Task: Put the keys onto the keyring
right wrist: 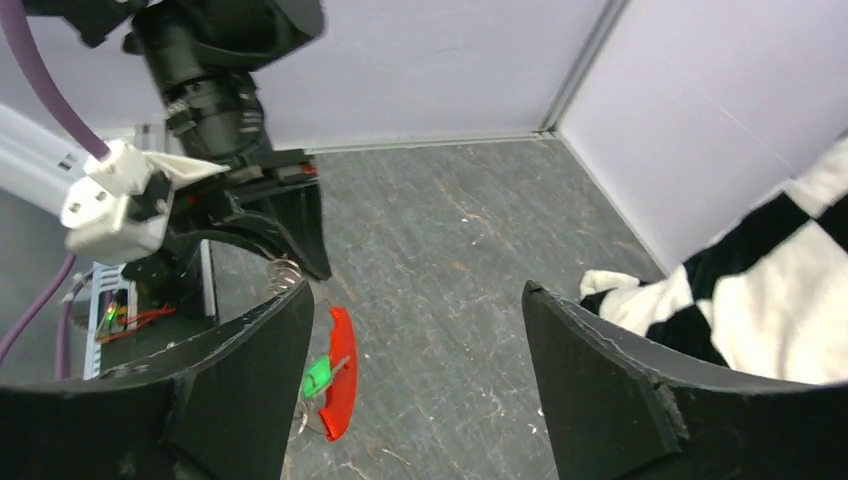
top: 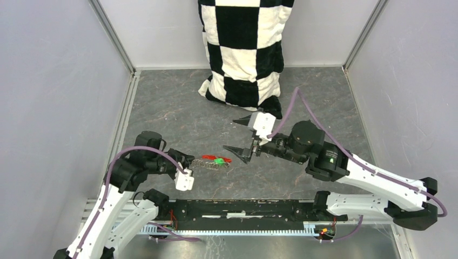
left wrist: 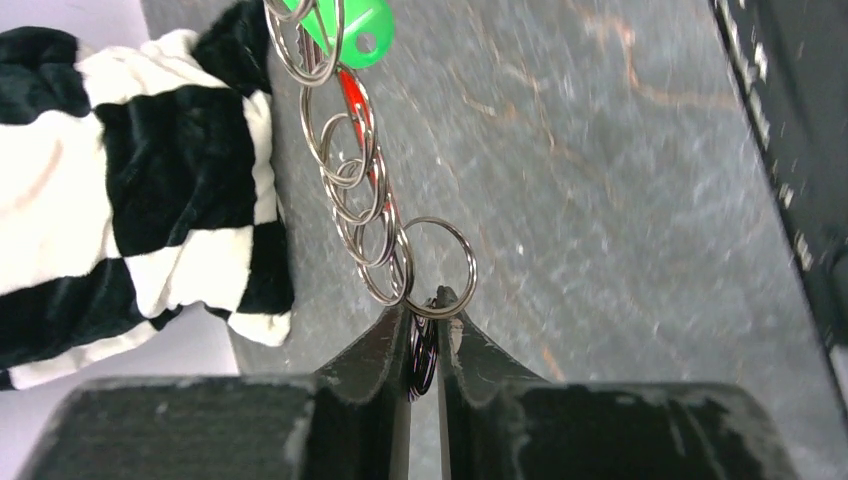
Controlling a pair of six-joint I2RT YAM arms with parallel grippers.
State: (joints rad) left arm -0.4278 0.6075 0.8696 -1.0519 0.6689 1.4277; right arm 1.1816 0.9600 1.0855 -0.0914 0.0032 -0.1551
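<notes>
Keyring (left wrist: 365, 200): a string of linked silvery split rings hanging from the left gripper above the grey table (top: 173, 108), in front of the left arm and running right toward its red tag (right wrist: 340, 375).

Left gripper (left wrist: 425, 310): pressed together, pinching the end ring edge-on at the very tips. A darker ring sits lower in the slot between the fingers; I can't tell what it belongs to.

Right gripper (right wrist: 415, 295): spread wide with nothing between the fingers. It hovers just right of the tags, pointing left at them.

Green-tagged key (left wrist: 352, 28): at the right end of the chain, touching the red tag. Rings overlap its head in the left wrist view, so it looks threaded, but I can't be sure. I can't make out the black-tagged key in any view.

Checkered cushion (top: 243, 48): against the far wall, well apart from the work.

Step in hand, as I read it: the left arm holds up the keyring while the right comes in to take it over.

Doing it well:
- The tip pinch is narrow, so the ring could swivel. Keep the left arm steady and the ring's face turned toward the right arm.
- Later, take a key by its plastic head, flat between the pads, not by the thin blade.
- Come in slowly, because a nudge would swing the whole loose chain.
- Later, line the key's hole up with the ring's split before pushing.
</notes>
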